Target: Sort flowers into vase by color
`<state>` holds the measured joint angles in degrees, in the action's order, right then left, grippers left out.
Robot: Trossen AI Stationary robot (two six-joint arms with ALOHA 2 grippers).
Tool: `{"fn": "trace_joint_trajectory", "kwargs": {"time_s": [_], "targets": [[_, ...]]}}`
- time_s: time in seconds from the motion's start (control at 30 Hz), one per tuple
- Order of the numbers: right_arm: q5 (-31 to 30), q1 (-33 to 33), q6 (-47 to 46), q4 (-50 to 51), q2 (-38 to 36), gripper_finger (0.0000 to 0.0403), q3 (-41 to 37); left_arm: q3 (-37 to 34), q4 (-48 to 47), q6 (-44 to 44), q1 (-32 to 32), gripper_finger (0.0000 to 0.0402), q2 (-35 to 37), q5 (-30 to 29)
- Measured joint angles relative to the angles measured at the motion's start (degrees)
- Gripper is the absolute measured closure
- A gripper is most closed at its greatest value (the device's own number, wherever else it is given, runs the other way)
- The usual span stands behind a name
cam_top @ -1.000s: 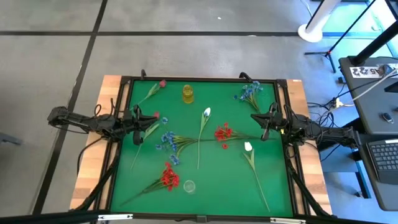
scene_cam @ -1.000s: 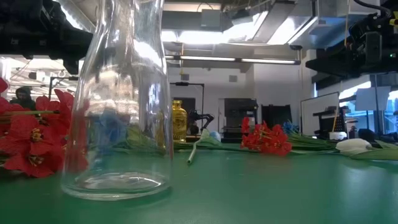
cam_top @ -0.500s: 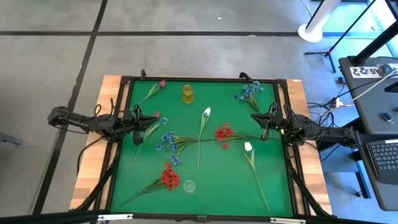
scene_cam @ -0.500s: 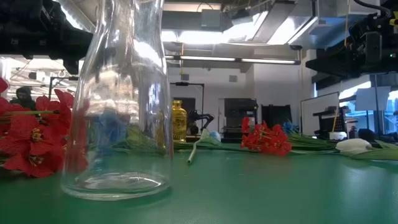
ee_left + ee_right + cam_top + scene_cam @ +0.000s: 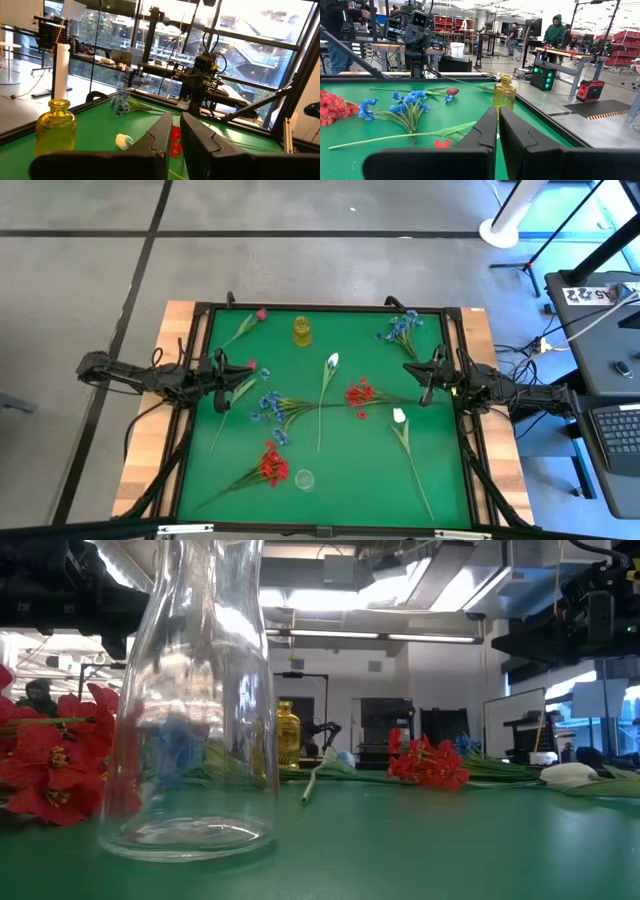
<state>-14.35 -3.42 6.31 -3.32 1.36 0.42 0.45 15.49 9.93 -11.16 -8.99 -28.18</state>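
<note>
Flowers (image 5: 300, 408): all lie loose on the green mat (image 5: 360, 470), none in a vase.
Risk: stems cross mid-table, so one lift may drag a wrong colour.
Clear vase (image 5: 304, 479): light, likely to tip.
Left gripper (image 5: 222, 377): fingers pressed together, empty, left edge.
Right gripper (image 5: 428, 377): likewise, right edge.

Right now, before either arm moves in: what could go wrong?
1. The blue spray, white tulip and red cluster have crossing stems mid-mat; lifting one may drag the others.
2. The clear vase stands right beside another red cluster; a pincer reaching there could tip it.
</note>
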Motion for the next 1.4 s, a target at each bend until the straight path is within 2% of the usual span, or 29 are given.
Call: {"fn": "trace_joint_trajectory", "kwargs": {"time_s": [1.4], "targets": [[0.02, 0.02, 0.00, 0.01, -0.01, 0.0384, 0.01, 0.02, 1.80, 0.39, 0.00, 0.0367, 0.01, 0.28]]}}
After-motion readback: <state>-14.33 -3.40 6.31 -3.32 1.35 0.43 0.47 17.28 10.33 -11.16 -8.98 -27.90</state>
